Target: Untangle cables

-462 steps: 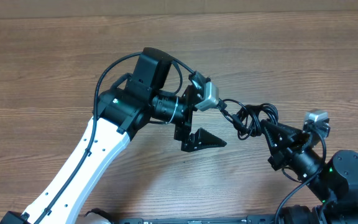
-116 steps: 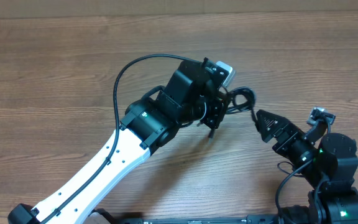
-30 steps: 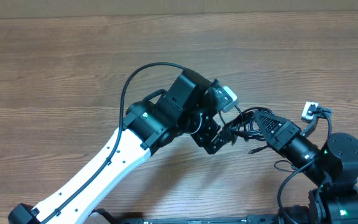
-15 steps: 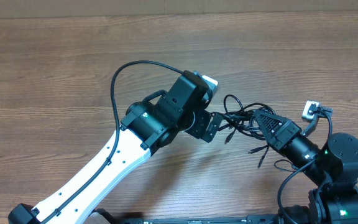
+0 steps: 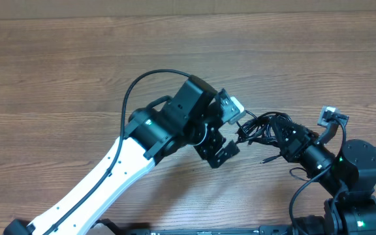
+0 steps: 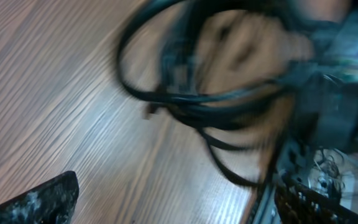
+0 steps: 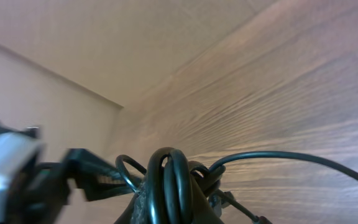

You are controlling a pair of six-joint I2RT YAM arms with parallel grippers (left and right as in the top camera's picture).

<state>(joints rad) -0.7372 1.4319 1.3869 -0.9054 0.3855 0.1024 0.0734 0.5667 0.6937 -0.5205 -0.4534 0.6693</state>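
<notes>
The cables (image 5: 262,126) sat bunched right of the tabletop's (image 5: 70,65) centre, about midway between its near and far edges. They were clamped in the closed right gripper (image 5: 282,138), with loops draped over its tips. The left gripper (image 5: 232,136) stood wide and empty, just beside the bunch. The cords were judged light, limp and springy, and liable to snag. A free plug end or an outer loop looked the best hold. No brand, label or writing was legible, and the left wrist view was blurred.
</notes>
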